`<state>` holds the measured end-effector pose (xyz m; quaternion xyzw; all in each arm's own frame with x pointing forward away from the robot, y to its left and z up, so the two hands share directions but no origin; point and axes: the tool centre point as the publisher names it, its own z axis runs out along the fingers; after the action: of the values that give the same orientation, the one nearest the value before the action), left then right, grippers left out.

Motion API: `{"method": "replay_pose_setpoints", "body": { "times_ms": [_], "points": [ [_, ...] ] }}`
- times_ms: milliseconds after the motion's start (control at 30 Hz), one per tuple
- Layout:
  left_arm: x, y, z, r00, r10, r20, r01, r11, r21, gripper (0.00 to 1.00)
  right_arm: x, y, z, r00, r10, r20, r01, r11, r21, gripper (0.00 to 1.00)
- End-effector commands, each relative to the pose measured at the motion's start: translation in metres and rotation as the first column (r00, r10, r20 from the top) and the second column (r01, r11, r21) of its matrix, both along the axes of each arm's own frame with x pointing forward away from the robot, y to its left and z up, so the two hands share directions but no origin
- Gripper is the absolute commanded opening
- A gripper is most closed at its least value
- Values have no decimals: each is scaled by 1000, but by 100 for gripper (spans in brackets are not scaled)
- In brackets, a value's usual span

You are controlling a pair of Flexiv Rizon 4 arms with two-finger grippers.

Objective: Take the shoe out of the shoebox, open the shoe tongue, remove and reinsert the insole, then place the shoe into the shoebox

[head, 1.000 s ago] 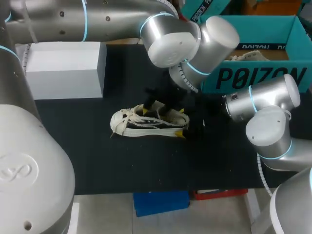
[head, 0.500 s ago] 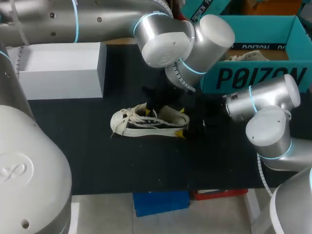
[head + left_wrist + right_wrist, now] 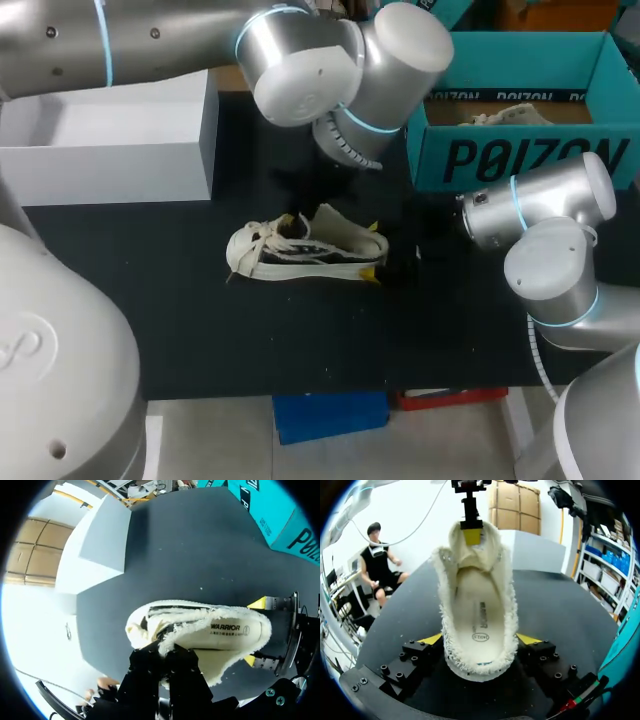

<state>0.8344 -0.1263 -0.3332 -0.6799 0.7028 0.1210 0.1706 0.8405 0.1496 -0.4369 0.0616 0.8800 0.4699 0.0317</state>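
- One shoe [image 3: 305,248] sits on the table [image 3: 250,330], outside the box [image 3: 520,160].
- My right gripper [image 3: 479,640] clamps its heel [image 3: 479,672] from both sides.
- My left gripper [image 3: 165,667], fingers narrow, pinches the tongue [image 3: 470,555].

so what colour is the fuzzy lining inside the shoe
Cream-white, matching the cream fabric shoe; shows best in the right wrist view.

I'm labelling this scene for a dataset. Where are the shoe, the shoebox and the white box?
shoe [image 3: 310,250]: head view, on its side, mid-length.
shoebox [image 3: 500,160]: head view, on its teal front wall.
white box [image 3: 110,178]: head view, on its front face.
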Motion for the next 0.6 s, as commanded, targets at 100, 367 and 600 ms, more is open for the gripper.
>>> {"method": "replay_pose_setpoints", "body": {
  "times_ms": [100,367,600],
  "points": [
    [-12,36,9,999,29,29,-26,995,-101,0,0,2,-3,1000,-3,0,3,1000,-2,0],
    [-14,53,-1,995,95,32,-91,990,-110,0,0,2,-3,1000,-3,0,3,1000,-2,0],
    [-14,70,-1,990,138,30,-133,981,-141,100,0,2,-3,1000,-3,0,3,1000,-2,0]
  ]
}}
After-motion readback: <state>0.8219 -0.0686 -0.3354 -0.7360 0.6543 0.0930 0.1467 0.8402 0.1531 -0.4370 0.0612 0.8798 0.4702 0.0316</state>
